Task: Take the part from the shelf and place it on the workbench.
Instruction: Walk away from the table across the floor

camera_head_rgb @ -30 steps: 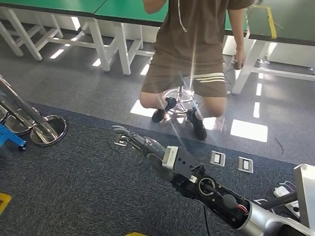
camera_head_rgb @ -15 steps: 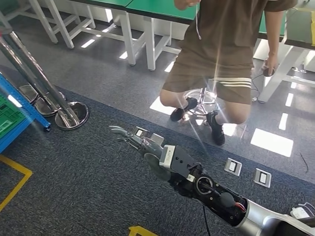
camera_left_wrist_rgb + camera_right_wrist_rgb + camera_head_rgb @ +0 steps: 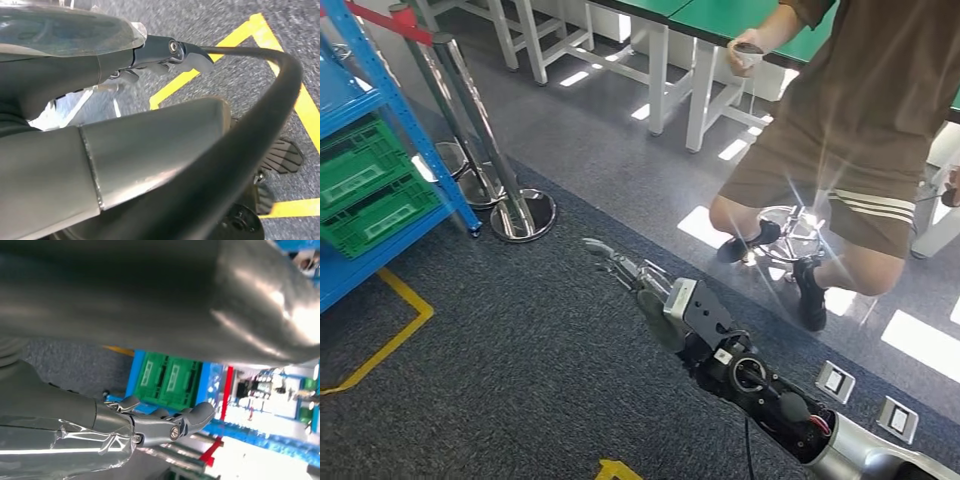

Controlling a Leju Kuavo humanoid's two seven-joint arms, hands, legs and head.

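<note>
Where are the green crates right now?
Head view, far left: the green crates sit on the blue shelf, beside the chrome stanchion bases.

Glossy metal stanchion bases [image 3: 522,214] — rough carpet [image 3: 493,360]

Workshop: blue shelf [image 3: 433,170], green crates [image 3: 373,190], workbenches [image 3: 712,20].

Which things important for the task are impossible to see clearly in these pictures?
- Part: green crates on the blue shelf hide their contents, head view.
- Workbench tops: green tables cut off by the edge.
- Left hand: grip unclear, arm blocks the wrist view.
</note>
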